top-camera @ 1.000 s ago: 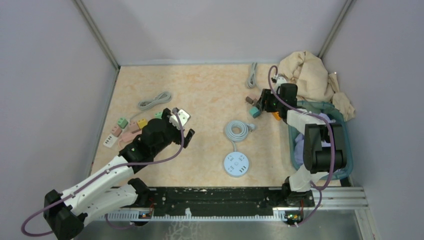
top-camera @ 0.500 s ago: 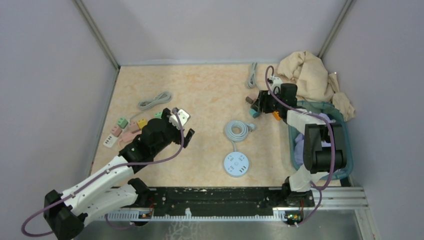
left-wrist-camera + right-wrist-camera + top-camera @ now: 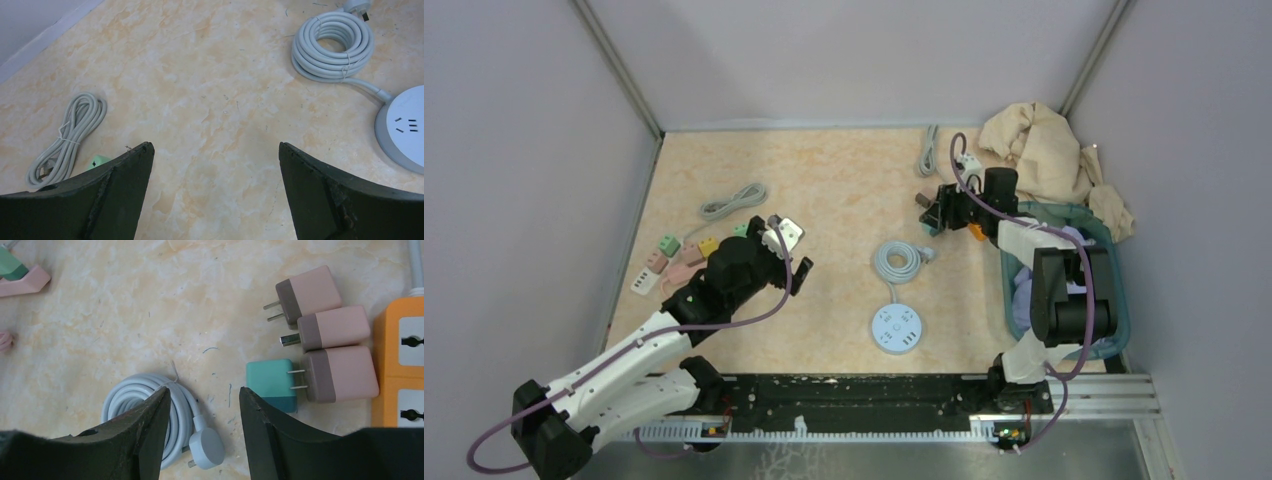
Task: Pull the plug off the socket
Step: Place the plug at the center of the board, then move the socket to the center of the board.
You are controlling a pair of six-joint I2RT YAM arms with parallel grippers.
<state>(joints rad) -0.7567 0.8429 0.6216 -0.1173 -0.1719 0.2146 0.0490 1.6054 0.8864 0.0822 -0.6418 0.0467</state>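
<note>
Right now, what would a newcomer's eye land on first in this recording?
Probably the bright cluster just ahead of the right gripper, toward the table's far right: three pink adapters and a teal adapter lying loose beside an orange power strip. Next come the round pale-blue socket hub with its coiled cable at the centre, and the crumpled beige cloth in the far right corner.

A beige, marble-patterned tabletop (image 3: 844, 180) lies under the left gripper (image 3: 794, 246) and the right gripper (image 3: 932, 212). Beyond both stands a plain, pale lavender-grey back wall (image 3: 854, 60). Matching side walls (image 3: 514, 200) stand outward of each gripper, joined at thin grey metal corner posts (image 3: 621, 70). Behind the grippers, along the near edge, runs a silver aluminium rail (image 3: 1109, 395). The light is even and soft, the shadows faint.
</note>
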